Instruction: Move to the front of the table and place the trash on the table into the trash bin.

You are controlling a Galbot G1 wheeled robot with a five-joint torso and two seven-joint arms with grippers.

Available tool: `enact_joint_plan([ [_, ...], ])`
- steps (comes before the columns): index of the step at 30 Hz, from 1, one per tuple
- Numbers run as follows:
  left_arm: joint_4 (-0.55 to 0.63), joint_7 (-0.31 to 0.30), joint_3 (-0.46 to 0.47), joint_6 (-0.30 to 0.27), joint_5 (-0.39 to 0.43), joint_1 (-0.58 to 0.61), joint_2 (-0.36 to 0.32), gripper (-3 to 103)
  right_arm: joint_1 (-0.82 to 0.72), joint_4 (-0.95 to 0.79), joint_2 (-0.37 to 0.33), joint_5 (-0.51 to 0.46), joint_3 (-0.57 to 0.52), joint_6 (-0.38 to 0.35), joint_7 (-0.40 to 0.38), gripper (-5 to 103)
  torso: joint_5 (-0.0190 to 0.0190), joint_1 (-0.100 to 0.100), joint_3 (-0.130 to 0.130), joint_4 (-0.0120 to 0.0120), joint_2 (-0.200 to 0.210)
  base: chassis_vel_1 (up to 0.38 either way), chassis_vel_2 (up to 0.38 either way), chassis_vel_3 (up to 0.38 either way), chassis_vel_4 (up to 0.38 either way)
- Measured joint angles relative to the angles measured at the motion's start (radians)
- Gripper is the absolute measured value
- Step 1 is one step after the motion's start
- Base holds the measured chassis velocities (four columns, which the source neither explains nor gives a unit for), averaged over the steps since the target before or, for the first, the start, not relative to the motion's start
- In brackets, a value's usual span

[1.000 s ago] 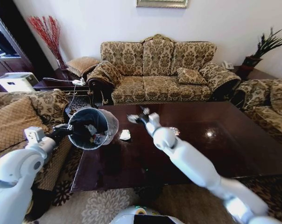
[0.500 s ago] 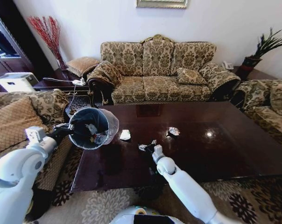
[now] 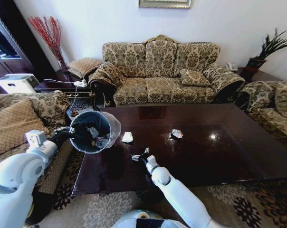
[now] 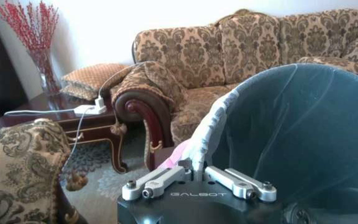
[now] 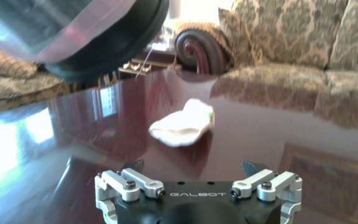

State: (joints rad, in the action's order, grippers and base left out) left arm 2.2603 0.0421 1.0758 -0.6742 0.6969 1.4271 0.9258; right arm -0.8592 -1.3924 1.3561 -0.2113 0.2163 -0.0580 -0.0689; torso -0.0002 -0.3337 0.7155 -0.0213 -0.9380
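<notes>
1. Patterned sofas (image 3: pixel 160 71) stand along the far side and both ends of a dark, glossy table (image 3: pixel 238 152), with a light wall behind them.
2. At the table's left end, the left gripper (image 3: pixel 67 135) holds the trash bin (image 3: pixel 93 130) up in the air, tilted so its dark mouth faces the camera.
3. From the left wrist, the left gripper (image 4: pixel 197 173) has its fingers pressed together on the bin's rim, pinching the whitish bag (image 4: pixel 210 126) folded over it.
4. A few small scraps (image 3: pixel 92 133) lie inside the bin; what they are is hard to tell from the head view.
5. The right gripper (image 3: pixel 139 156) reaches out above the near-left part of the table, its arm coming up from the bottom of the head view.
6. The right wrist view shows the right gripper (image 5: pixel 197 168) with its fingers spread wide apart and nothing between them.
7. A crumpled white paper wad (image 3: pixel 127 137) lies on the table just beyond the right gripper and beside the bin; from the right wrist the wad (image 5: pixel 182 123) sits straight ahead of the open fingers, not touched.
8. A silvery crumpled wrapper (image 3: pixel 176 134) lies farther right on the table, well apart from the gripper.
9. The bin's dark base and bagged wall (image 5: pixel 98 32) hang above the tabletop, beyond the wad.
</notes>
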Motion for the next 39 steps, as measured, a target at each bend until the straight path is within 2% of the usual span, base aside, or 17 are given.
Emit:
enact_joint_plan([
  [9,0.015,0.000,0.000,0.000,-0.001,0.012,0.007,0,0.136,0.161,0.107,-0.032,0.013,0.052,0.017,100,0.0000,0.000,0.000,-0.0002,0.000,0.000,0.000,0.000,0.000],
  [12,0.017,0.001,-0.010,0.000,-0.015,0.014,0.013,0,0.174,0.294,0.200,-0.058,0.000,0.069,0.020,100,0.0000,0.000,0.000,-0.0002,0.000,0.000,0.000,0.000,0.000],
  [19,0.021,0.001,-0.014,-0.003,-0.016,0.013,0.010,0,0.184,0.371,0.238,-0.073,-0.034,0.076,0.021,95,0.0001,0.000,0.000,0.0000,0.000,0.000,0.000,0.000,0.000],
  [21,0.024,0.001,-0.012,-0.004,-0.016,0.013,0.005,0,0.191,0.388,0.241,-0.073,-0.048,0.086,0.030,81,0.0002,0.000,0.000,0.0000,0.000,0.000,0.000,0.000,0.000],
  [26,0.029,0.001,-0.012,-0.005,-0.015,0.014,0.004,0,0.194,0.394,0.237,-0.071,-0.056,0.093,0.044,76,0.0002,0.000,0.000,-0.0001,0.000,0.000,0.000,0.000,0.000],
  [27,0.032,0.001,-0.012,-0.005,-0.015,0.016,0.005,0,0.195,0.394,0.236,-0.068,-0.059,0.097,0.049,65,0.0002,0.000,0.000,0.0000,0.000,0.000,0.000,0.000,0.000],
  [28,0.033,0.001,-0.012,-0.005,-0.015,0.017,0.005,0,0.195,0.394,0.235,-0.065,-0.061,0.098,0.053,65,0.0002,0.000,0.000,0.0000,0.000,0.000,0.000,0.000,0.000],
  [29,0.033,0.001,-0.012,-0.005,-0.015,0.018,0.005,0,0.195,0.394,0.235,-0.062,-0.064,0.099,0.057,54,0.0002,0.000,0.000,0.0000,0.000,0.000,0.000,0.000,0.000],
  [31,0.034,0.001,-0.012,-0.005,-0.015,0.018,0.005,0,0.195,0.394,0.235,-0.061,-0.066,0.100,0.058,54,0.0002,0.000,0.000,0.0000,0.000,0.000,0.000,0.000,0.000],
  [32,0.035,0.001,-0.012,-0.005,-0.015,0.018,0.005,0,0.195,0.394,0.236,-0.058,-0.067,0.100,0.058,43,0.0001,0.000,0.000,-0.0001,0.000,0.000,0.000,0.000,0.000],
  [34,0.036,0.001,-0.012,-0.005,-0.015,0.018,0.004,0,0.195,0.394,0.236,-0.056,-0.068,0.100,0.059,43,0.0002,0.000,0.000,-0.0001,0.000,0.000,0.000,0.000,0.000],
  [35,0.037,0.001,-0.012,-0.006,-0.015,0.018,0.003,0,0.195,0.395,0.236,-0.053,-0.069,0.101,0.059,33,0.0002,0.000,0.000,0.0000,0.000,0.000,0.000,0.000,0.000],
  [38,0.038,0.001,-0.010,-0.006,-0.015,0.018,0.002,0,0.195,0.398,0.236,-0.050,-0.072,0.102,0.059,33,0.0002,0.000,0.000,0.0000,0.000,0.000,0.000,0.000,0.000],
  [39,0.039,0.001,-0.007,-0.006,-0.015,0.019,0.002,0,0.198,0.401,0.236,-0.046,-0.077,0.104,0.060,21,0.0002,0.000,0.000,0.0000,0.000,0.000,0.000,0.000,0.000],
])
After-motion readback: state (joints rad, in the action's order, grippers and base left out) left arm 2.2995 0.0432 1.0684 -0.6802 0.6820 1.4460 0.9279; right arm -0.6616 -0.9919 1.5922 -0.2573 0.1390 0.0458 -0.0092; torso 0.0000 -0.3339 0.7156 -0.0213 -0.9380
